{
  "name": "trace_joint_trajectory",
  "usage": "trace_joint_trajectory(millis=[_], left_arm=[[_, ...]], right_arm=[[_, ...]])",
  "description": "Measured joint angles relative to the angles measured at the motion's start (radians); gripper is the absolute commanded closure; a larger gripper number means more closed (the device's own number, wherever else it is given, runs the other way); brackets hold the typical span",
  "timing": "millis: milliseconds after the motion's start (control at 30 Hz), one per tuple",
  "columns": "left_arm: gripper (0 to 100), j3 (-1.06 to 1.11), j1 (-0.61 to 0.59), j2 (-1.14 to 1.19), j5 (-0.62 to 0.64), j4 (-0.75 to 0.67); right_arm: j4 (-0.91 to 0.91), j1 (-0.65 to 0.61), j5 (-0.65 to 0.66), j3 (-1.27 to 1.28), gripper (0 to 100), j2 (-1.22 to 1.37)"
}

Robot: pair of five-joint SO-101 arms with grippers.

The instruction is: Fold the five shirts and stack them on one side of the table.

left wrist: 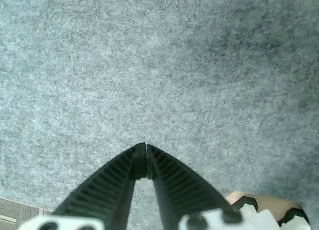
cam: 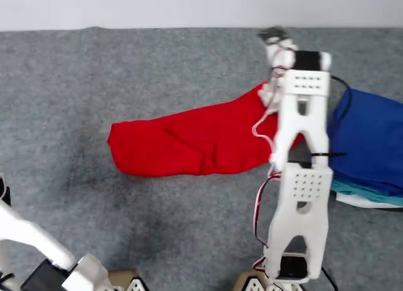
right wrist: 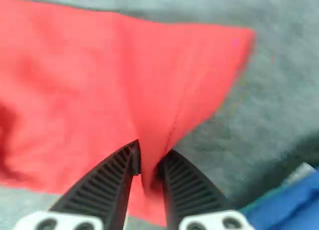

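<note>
A grey felt covering (cam: 189, 58) spreads over the whole table, with a pale wall (cam: 189, 7) along the 12 o'clock edge. Nearest me, at 7 o'clock, the left arm (cam: 34, 235) sits low by its base. The left gripper (left wrist: 145, 151) hangs over bare felt, its fingertips closed together with nothing between them. At 5 o'clock the right arm (cam: 299, 177) stretches from its base toward 1 o'clock. The right gripper (right wrist: 148, 163) is pinched tight on a ridge of the red shirt (cam: 189, 143), and cloth bunches between the ribbed fingers (right wrist: 109, 182). The shirt lies across the middle of the table as a long, rumpled band running from 9 o'clock toward 2 o'clock, its gripped end under the arm. Just beside that end, at 3 o'clock, a blue shirt (cam: 368, 136) tops a stack, with a teal layer (cam: 356, 190) and a white layer (cam: 359, 201) showing beneath it at the near edge.

I read this as the red shirt mid-fold, with the stack as its destination only once folded. To do it well, I would carry the pinched end low and straight across toward 9 o'clock, so the fold lands square without dragging the whole garment. The idle left gripper could pin the 9 o'clock end if the cloth slides. I would let go only once the edges lie together, and steer the arm clear of the blue pile, which looks close enough to be disturbed.
</note>
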Motion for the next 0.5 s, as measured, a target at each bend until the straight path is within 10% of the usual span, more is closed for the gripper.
trace_joint_trajectory(millis=[500], left_arm=[[99,0.000,0.000,0.000,0.000,0.000]], right_arm=[[-0.009,-0.557,-0.020,0.348,99.0,-0.393]])
